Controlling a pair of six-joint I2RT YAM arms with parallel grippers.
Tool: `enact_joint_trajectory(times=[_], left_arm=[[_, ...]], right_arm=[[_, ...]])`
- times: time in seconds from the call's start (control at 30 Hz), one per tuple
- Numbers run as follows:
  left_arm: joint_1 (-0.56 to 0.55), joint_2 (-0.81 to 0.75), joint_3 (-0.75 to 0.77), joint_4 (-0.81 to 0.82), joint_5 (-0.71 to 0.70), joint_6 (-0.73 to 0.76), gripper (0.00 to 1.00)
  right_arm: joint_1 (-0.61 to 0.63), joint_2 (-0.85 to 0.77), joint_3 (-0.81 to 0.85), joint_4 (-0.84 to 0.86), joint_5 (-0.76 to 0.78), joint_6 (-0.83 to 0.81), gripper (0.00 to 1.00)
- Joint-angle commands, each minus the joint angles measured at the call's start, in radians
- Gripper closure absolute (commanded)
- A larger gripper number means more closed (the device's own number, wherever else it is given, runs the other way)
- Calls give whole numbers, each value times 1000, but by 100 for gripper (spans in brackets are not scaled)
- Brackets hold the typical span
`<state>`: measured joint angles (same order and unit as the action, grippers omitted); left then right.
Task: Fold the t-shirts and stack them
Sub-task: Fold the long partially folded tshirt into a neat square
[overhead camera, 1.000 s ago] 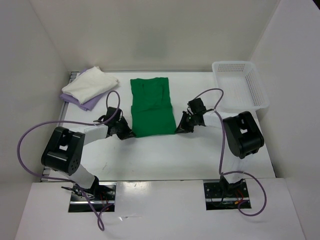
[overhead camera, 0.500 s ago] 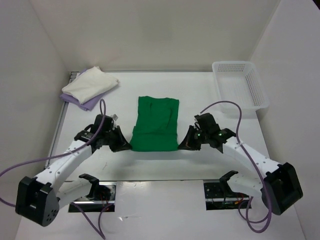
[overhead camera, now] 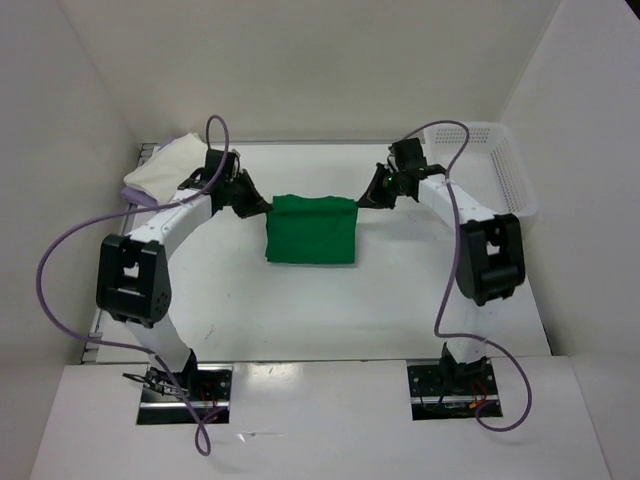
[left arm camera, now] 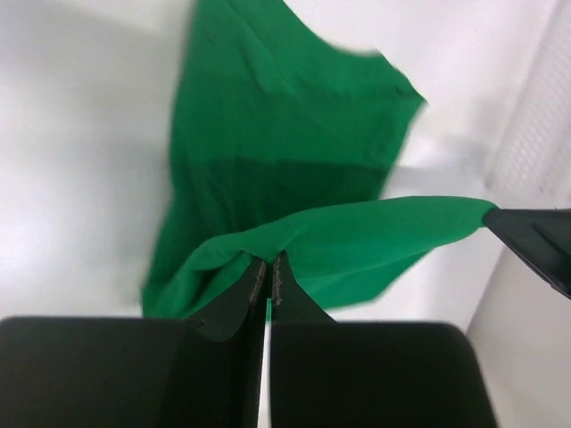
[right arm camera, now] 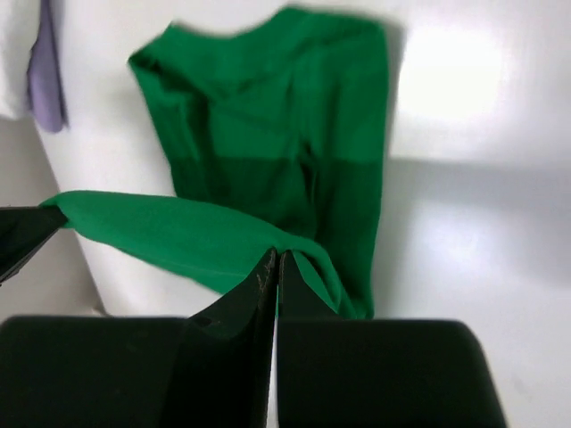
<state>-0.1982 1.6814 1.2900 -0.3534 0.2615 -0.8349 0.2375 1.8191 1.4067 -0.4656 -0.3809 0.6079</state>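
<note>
The left end effector [overhead camera: 263, 207] and the right end effector [overhead camera: 364, 199] are each clamped shut on a corner of the green t-shirt [overhead camera: 312, 232]. They hold one edge stretched between them above the counter [overhead camera: 400, 290], mid-counter. The white t-shirt [overhead camera: 160, 170] lies far left.

The left gripper [overhead camera: 258, 206] and the right gripper [overhead camera: 366, 199] moved from the near side to the far side. They lifted the near edge of the green shirt [overhead camera: 312, 235] and carried it back, so the shirt looked shorter.
</note>
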Motion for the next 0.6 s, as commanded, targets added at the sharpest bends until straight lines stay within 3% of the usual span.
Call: enact_joint_trajectory(times=[0.0, 0.17, 0.3, 0.43, 0.47, 0.53, 0.57], left_arm=[[36, 133, 97, 77, -51, 17, 100], [68, 288, 186, 114, -62, -6, 100], [77, 337, 245, 168, -53, -41, 96], [77, 337, 272, 225, -31, -70, 80], [77, 337, 285, 225, -31, -70, 67], [77, 337, 322, 209, -41, -58, 51], [77, 337, 322, 200, -41, -58, 45]], right_arm=[[-26, 136, 153, 14, 13, -74, 100], [-37, 334, 329, 15, -9, -74, 100], [-37, 382, 403, 25, 10, -51, 100], [-37, 391, 432, 25, 30, -31, 100], [-37, 391, 433, 25, 30, -31, 98], [-37, 391, 442, 25, 30, -31, 84], [-37, 378, 442, 25, 30, -31, 69]])
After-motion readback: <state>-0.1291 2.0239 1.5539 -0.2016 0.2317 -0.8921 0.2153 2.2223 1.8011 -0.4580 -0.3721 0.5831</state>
